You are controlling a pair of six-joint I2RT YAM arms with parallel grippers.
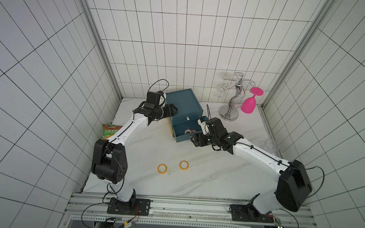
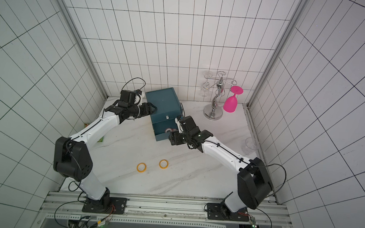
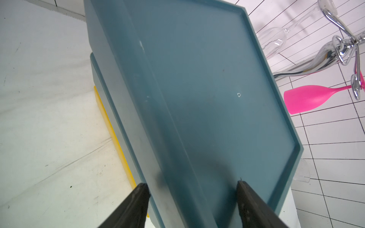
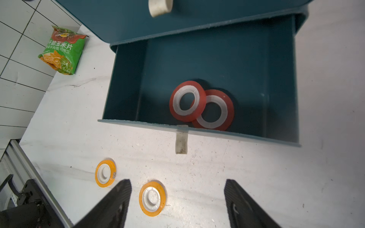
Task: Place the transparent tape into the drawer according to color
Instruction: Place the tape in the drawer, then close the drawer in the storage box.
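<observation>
While two red rolls sit in open drawer, right claw gapes empty; left claw spread astride chest top edge. Next: drawer pushed shut.

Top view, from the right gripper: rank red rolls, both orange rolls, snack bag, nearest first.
1. Red rolls, in open drawer.
2. Right orange roll, nearer the robot.
3. Left orange roll, beside it.
4. Snack bag, at left wall.
</observation>
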